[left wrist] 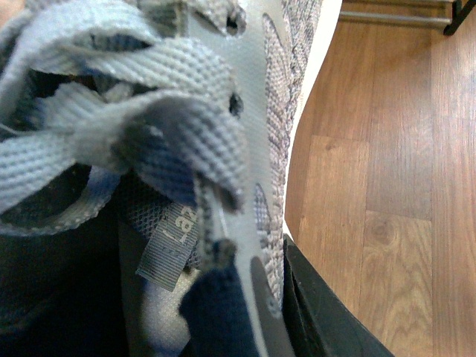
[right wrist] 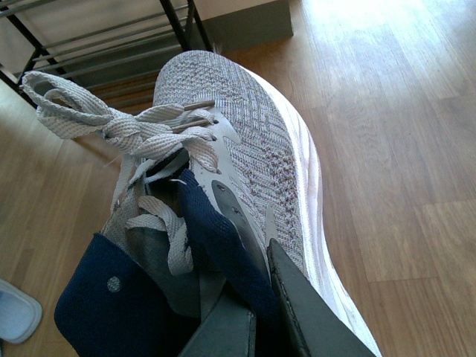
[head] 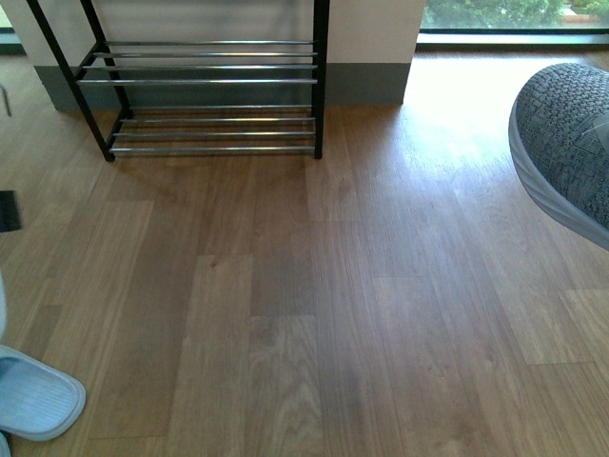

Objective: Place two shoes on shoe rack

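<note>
One grey knit sneaker hangs off the floor, with my right gripper shut on its side wall beside the navy collar. Its toe shows at the right edge of the front view. A second grey knit sneaker fills the left wrist view, laces up close. My left gripper is shut on its side wall, one dark finger outside the shoe. The shoe rack stands at the far left against the wall, and its chrome rod shelves that show are bare. Neither gripper shows in the front view.
A pale blue slipper lies on the wooden floor at the near left; it also appears in the right wrist view, slipper. A grey skirting and a white wall corner stand right of the rack. A window is at the far right.
</note>
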